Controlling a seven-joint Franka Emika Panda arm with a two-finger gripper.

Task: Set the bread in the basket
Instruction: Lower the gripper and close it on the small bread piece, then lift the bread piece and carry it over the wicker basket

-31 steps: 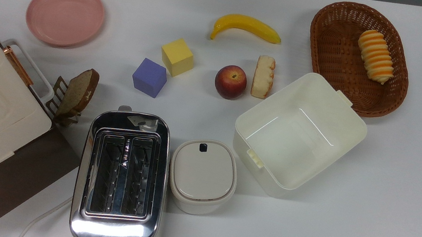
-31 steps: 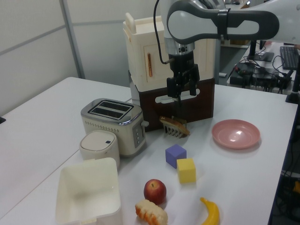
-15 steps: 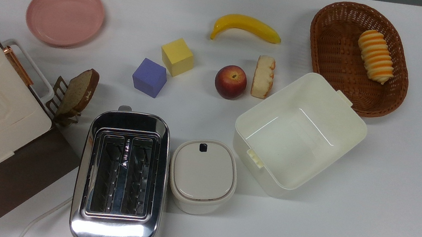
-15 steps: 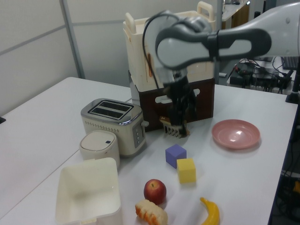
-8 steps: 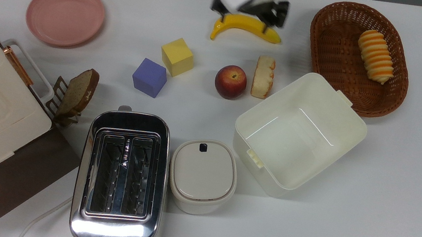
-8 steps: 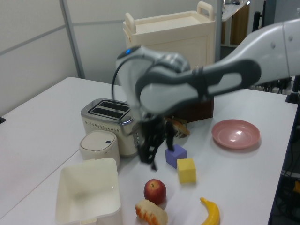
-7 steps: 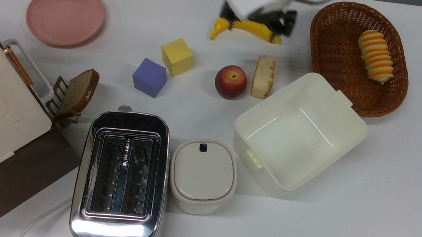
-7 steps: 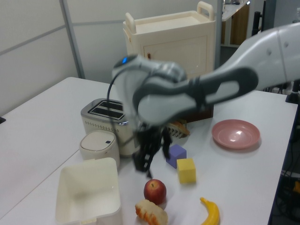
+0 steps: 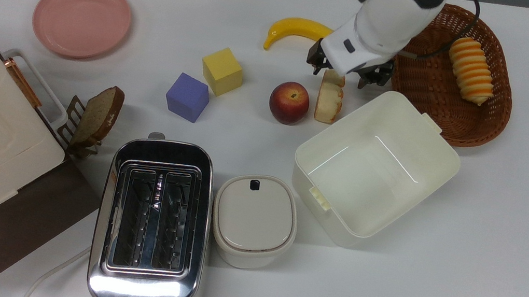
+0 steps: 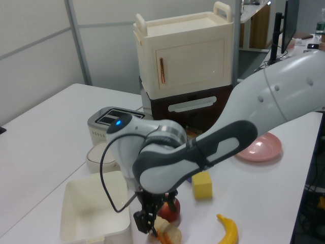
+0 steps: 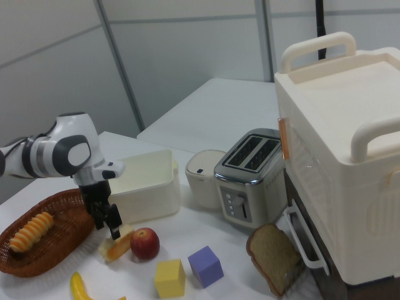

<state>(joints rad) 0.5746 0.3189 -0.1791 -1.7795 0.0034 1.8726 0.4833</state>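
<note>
Peach (image 9: 289,102) lies on the top view's left of the jaws, touching or nearly touching the bread (image 9: 329,100), which lies just below them on the table. The gripper (image 9: 341,76) hovers spread wide, one finger on each side of the bread's upper end. Best to descend centred, close across the narrow width without nudging the peach, then carry rightward to the basket (image 9: 414,61).

The gripper (image 9: 338,78) has swung across the table to above the bread (image 9: 329,98).
</note>
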